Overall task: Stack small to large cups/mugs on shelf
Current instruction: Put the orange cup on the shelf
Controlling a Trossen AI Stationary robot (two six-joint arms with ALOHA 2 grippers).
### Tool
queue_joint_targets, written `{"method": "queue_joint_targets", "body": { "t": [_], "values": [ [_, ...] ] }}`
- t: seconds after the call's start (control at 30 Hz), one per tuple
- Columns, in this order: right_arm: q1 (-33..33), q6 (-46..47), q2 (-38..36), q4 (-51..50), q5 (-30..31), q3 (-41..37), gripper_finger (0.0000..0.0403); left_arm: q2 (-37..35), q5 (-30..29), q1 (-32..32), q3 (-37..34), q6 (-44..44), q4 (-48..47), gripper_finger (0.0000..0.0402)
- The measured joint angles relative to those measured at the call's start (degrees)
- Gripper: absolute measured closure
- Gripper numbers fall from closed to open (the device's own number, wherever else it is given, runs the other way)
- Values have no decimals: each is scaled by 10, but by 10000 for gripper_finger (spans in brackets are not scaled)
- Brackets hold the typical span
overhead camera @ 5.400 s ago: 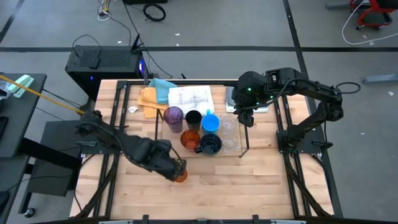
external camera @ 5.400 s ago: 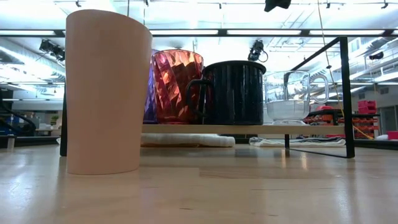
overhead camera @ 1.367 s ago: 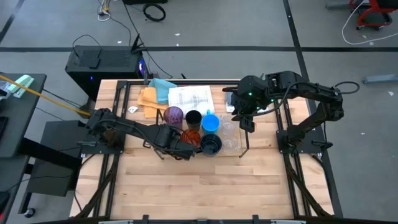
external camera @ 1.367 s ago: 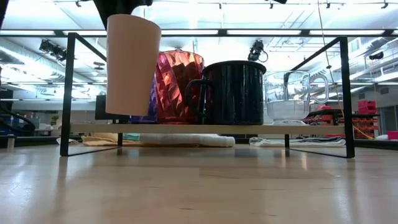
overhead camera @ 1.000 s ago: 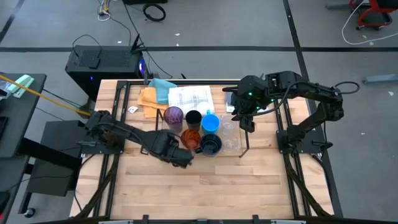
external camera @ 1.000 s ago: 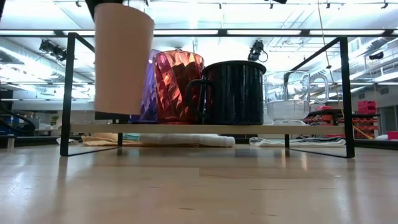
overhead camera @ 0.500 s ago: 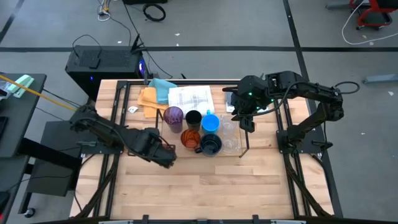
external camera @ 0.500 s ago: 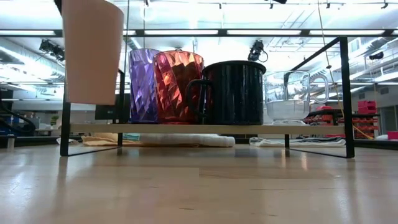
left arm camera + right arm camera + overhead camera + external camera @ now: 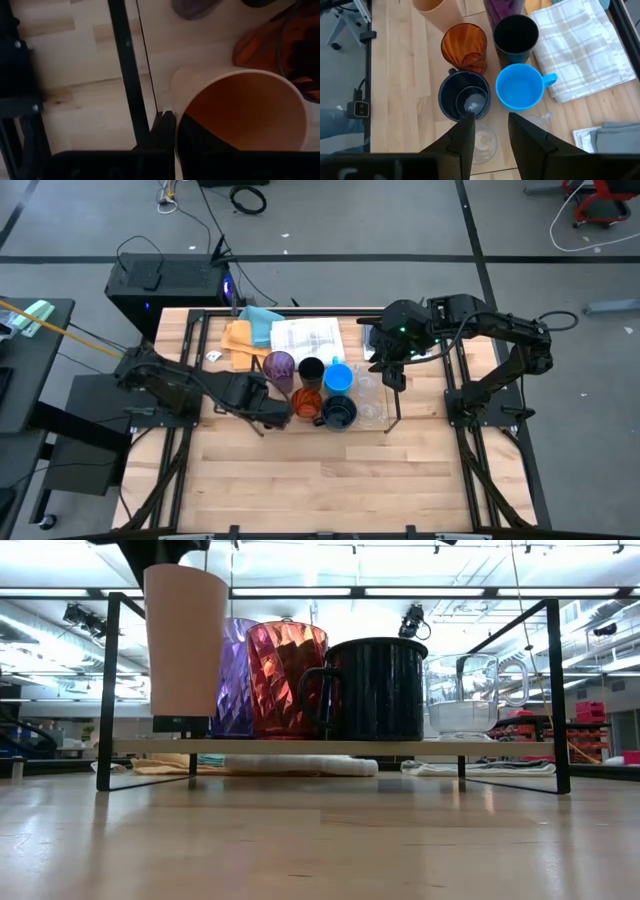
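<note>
My left gripper (image 9: pixel 272 412) is shut on a pale orange cup (image 9: pixel 185 640) held clear above the left end of the shelf (image 9: pixel 110 690), a black rod frame with a pale board. On the shelf stand a purple cup (image 9: pixel 279 366), a black cup (image 9: pixel 311 370), a blue handled cup (image 9: pixel 339 378), a faceted orange cup (image 9: pixel 306 402), a navy mug (image 9: pixel 340 412) and a clear glass (image 9: pixel 485 142). My right gripper (image 9: pixel 492 132) hangs open above the navy mug and the glass, touching nothing. My left gripper pinches the pale orange cup's rim (image 9: pixel 175 107) on the side toward the table's left, one finger (image 9: pixel 167 127) outside the wall and the other inside. The fingers come from above, pointing down. The cup hangs upright, mouth up, clear of shelf and table.
Folded cloths lie at the far side: orange (image 9: pixel 238 340), teal (image 9: pixel 262 320), a plaid towel (image 9: pixel 308 340) and grey ones (image 9: pixel 615 137). Black arm-mount rails (image 9: pixel 190 380) run down both sides. Bare wood (image 9: pixel 330 480) spreads toward the near edge.
My left gripper closed on the pale orange cup, swung toward the table's left and near side, then went back toward the far edge and the shelf's left end. The cup has stayed upright and been lifted off the table.
</note>
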Motion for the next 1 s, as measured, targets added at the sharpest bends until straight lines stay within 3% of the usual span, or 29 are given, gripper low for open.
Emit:
{"method": "queue_joint_targets", "body": {
  "t": [0.23, 0.53, 1.0],
  "values": [
    [0, 6, 0, 0, 0, 0, 279, 0, 1, 18, -1, 33, 5, 393],
    [0, 5, 0, -1, 0, 0, 279, -1, 25, 25, -55, 42, 78, 393],
    [0, 5, 0, -1, 0, 0, 279, 0, 17, 50, -56, 73, 75, 393]
  ]
}}
